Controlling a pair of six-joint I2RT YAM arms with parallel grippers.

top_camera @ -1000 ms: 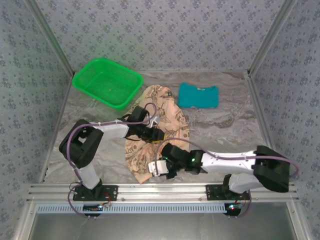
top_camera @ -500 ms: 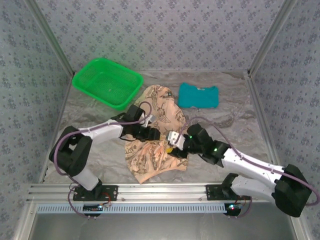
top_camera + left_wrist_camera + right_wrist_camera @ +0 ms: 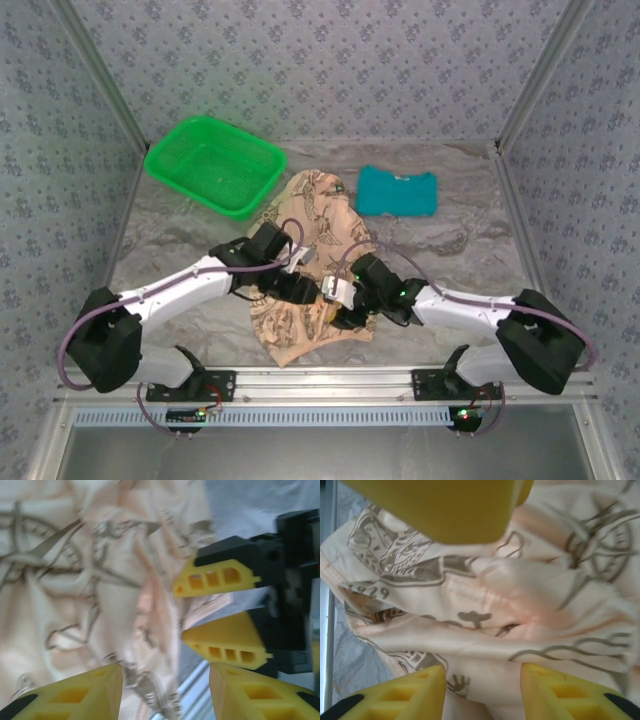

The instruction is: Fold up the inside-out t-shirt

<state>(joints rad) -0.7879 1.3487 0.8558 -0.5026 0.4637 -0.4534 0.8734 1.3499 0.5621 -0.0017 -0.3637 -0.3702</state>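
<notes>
Left tool (image 3: 312,292) and right tool (image 3: 337,306) meet tip to tip over the near half of the inside-out t-shirt (image 3: 318,212), each arm reaching in low from its own side of the bench (image 3: 460,250). Seen from the left wrist, the left tool's yellow fingers (image 3: 80,692) stand well apart with printed cloth and a strip of bench showing in the gap, so it is released and pinches nothing. Facing it at the right of that view, the right tool's two yellow fingers (image 3: 225,640) are also parted, pointing at the edge of the shirt; a pale fold lies near the gap, but whether it touches either finger I cannot tell. The right wrist view shows that tool's fingers (image 3: 405,692) spread over rumpled cream fabric with brown prints, released as well, and one left finger (image 3: 445,505) hangs just above. The t-shirt lies crumpled in a long heap at the middle of the bench, running from the near edge up toward the far side, where its top sits between a green plastic basket (image 3: 160,160) and a folded teal garment (image 3: 397,192), close to both.
</notes>
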